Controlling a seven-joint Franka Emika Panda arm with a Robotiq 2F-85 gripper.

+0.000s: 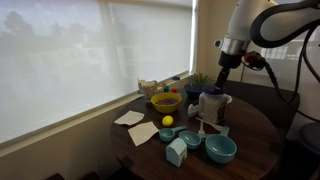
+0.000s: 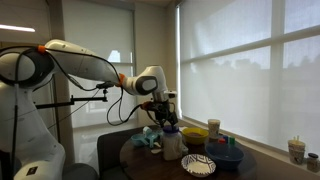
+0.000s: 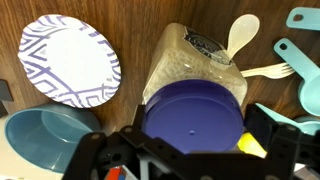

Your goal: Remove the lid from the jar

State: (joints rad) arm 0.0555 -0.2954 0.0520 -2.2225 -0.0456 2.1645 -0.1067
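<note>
The fingers (image 3: 95, 150) of the gripper (image 3: 185, 142) are spread wide and grasp nothing. In the wrist view one stands on each side of the lid (image 3: 192, 115), which is dark blue, round and seated flat on the jar (image 3: 180, 70). In an exterior view the gripper hangs just above the lid, not touching it. The jar stands upright near the middle of the table (image 1: 255, 125); with the lid on, its contents cannot be told - only its cream, grainy-looking side shows.

Beside the jar lie a patterned plate (image 3: 70, 60), a wooden spoon (image 3: 240, 35) and a teal bowl (image 3: 45, 135). The yellow bowl (image 1: 165, 101) sits toward the table's window edge and holds small things too blurred to name. Near the front edge stand two more teal bowls and a teal carton (image 1: 176, 152).
</note>
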